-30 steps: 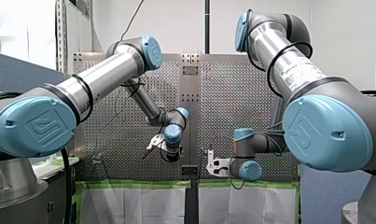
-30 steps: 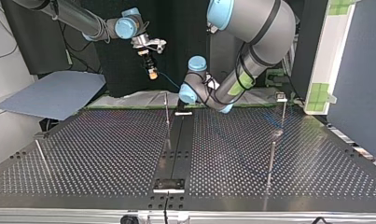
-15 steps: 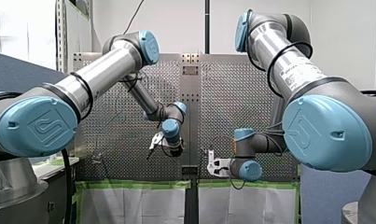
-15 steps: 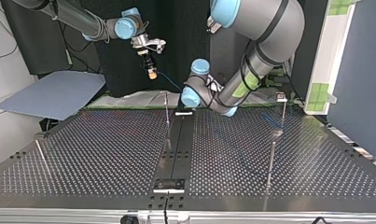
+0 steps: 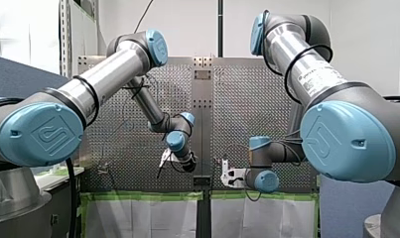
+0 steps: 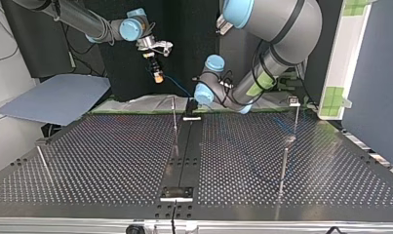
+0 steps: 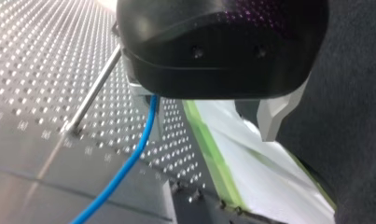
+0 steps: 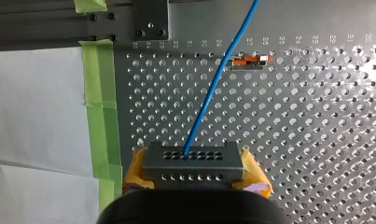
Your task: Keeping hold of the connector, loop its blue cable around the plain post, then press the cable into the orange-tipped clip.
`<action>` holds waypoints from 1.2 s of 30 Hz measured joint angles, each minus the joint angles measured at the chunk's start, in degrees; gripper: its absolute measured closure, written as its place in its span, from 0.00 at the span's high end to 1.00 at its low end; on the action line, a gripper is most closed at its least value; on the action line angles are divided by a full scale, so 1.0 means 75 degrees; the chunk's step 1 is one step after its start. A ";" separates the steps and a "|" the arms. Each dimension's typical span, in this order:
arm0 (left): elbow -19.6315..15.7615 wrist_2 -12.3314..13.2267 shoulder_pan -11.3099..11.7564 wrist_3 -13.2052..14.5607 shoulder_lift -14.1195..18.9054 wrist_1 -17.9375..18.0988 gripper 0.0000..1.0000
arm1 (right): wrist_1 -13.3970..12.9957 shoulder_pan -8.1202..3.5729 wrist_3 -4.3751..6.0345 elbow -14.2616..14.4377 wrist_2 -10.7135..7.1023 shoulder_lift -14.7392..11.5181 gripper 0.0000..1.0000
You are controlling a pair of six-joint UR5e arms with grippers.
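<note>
Shifted, my left gripper (image 7: 209, 134) gapes; my right gripper (image 8: 195, 176) pinches perforated grey connector (image 8: 192, 160).

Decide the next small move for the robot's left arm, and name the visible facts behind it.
Probably ease the left gripper sideways toward the plain post, carrying the blue cable that runs along one of its open fingers against the post. The cable is not yet looped round it, and the right gripper has the connector clamped between yellow pads.
</note>
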 joint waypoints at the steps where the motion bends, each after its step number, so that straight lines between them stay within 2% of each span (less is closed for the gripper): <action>1: -0.0052 0.0076 -0.0010 -0.0010 0.0000 0.0087 0.99 | 0.0000 -0.0002 -0.0011 -0.0004 0.0014 0.0000 0.00; 7: -0.0136 0.0196 -0.0077 -0.0139 -0.0001 0.0532 0.99 | 0.0000 -0.0010 -0.0055 -0.0022 0.0094 0.0000 0.00; 15: -0.0334 0.0047 -0.0117 -0.0197 0.0004 0.1103 0.99 | 0.0001 -0.0011 -0.0166 -0.0093 0.0175 0.0004 0.00; 22: -0.0646 -0.0001 -0.0080 -0.0274 0.0049 0.1644 0.99 | 0.0030 -0.0012 -0.0195 -0.0137 0.0193 0.0013 0.00; 30: -0.0707 -0.0106 -0.0122 -0.0306 0.0244 0.2282 0.99 | 0.0035 -0.0012 -0.0232 -0.0145 0.0208 0.0034 0.00; 36: -0.0833 -0.0118 -0.0153 -0.0294 0.0265 0.2706 0.99 | 0.0101 -0.0007 -0.0300 -0.0213 0.0214 0.0218 0.00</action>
